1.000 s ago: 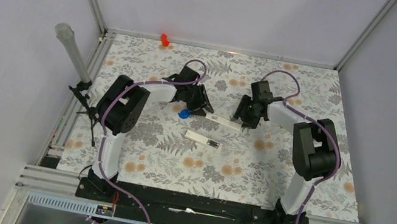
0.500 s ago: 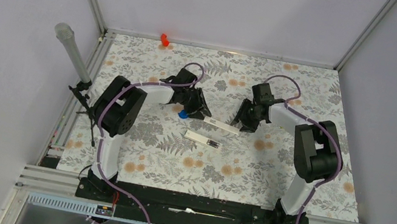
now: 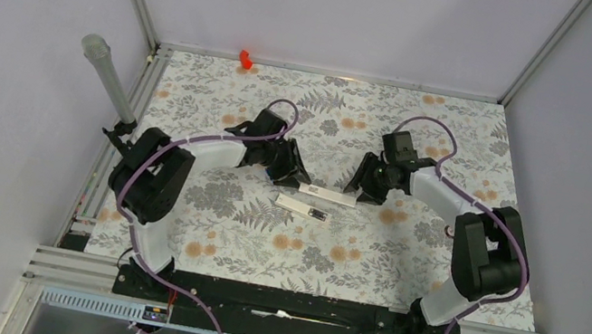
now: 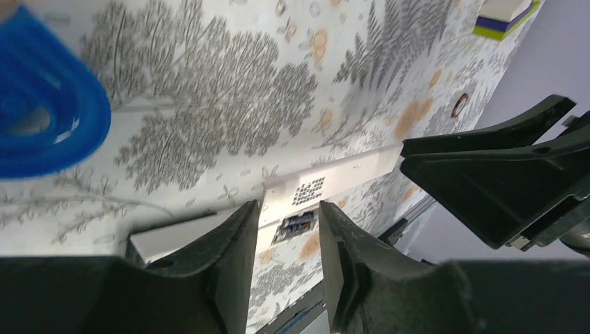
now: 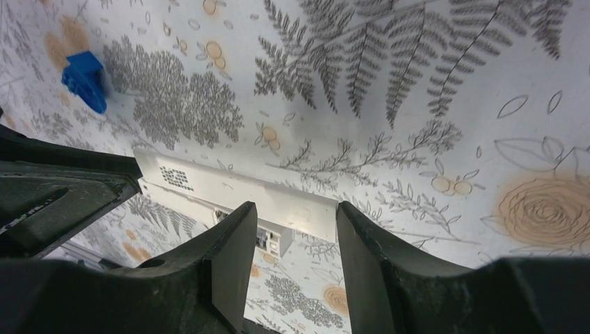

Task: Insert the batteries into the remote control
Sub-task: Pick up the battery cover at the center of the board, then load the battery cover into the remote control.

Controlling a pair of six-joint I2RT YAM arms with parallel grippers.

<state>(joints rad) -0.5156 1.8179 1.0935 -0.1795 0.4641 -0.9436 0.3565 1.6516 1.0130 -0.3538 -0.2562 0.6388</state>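
The white remote control lies mid-table, its dark recess at its right end. In the left wrist view the recess shows dark contents; I cannot tell whether they are batteries. No loose batteries show. The thin white cover strip lies just behind the remote, between both grippers. My left gripper holds the strip's left end. My right gripper holds the strip's right end. The remote lies just beyond the strip in the right wrist view.
A blue blob lies behind my left gripper; it also shows in the right wrist view. A small dark ring lies farther off. A red object sits at the back edge. A microphone stands at the left rail.
Both grippers moved toward the near edge, and the cover strip between them moved with them, closer to the remote. The blue blob is now hidden under my left arm in the top view.
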